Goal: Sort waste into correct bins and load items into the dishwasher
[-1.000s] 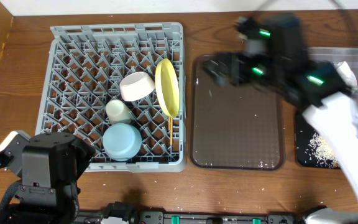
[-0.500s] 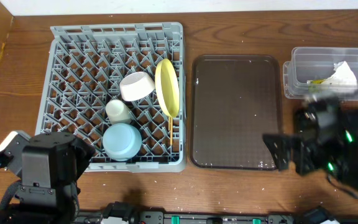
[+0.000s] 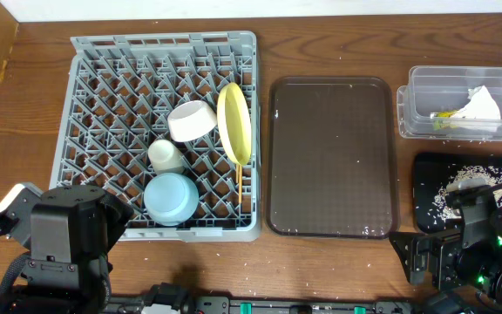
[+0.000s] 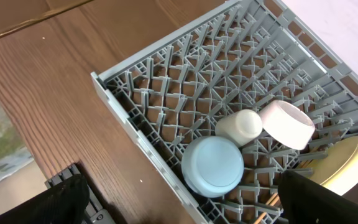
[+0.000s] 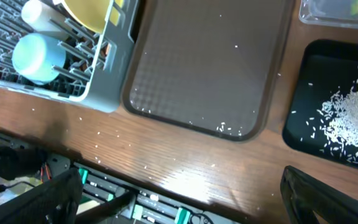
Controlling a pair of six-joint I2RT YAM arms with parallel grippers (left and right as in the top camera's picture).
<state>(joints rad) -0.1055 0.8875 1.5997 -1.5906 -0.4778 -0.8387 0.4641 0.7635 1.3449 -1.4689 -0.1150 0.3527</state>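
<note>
— Where does everything lie, counted from the brown serving tray (image 3: 331, 131)?

— The grey dish rack (image 3: 159, 41) stands just left of the tray, on the counter (image 3: 338, 270). Inside it, the pale yellow plate (image 3: 234, 122) stands on its edge at the side nearest the tray, and the chopsticks (image 3: 238, 185) are just below it. The white bowl (image 3: 192, 120), the small white cup (image 3: 166, 155) and the light blue cup (image 3: 170, 198) sit a little farther from the tray.

— And the waste?

— To the right of the tray's far corner, the clear tub (image 3: 418, 87) holds the white napkin (image 3: 480, 105) with the yellow-green scrap (image 3: 441, 116). To the right of the tray's near corner, the black bin (image 3: 425, 174) holds the whitish crumbs (image 3: 460, 181). A few crumbs also lie along the tray's near edge.

— The end effectors?

— The left end effector (image 4: 179, 205) hangs by the near rack corner farthest from the tray, with its fingers spread wide and holding nothing. The right end effector (image 5: 182, 199) is beside the tray's near right corner, and it is also spread and empty.
</note>
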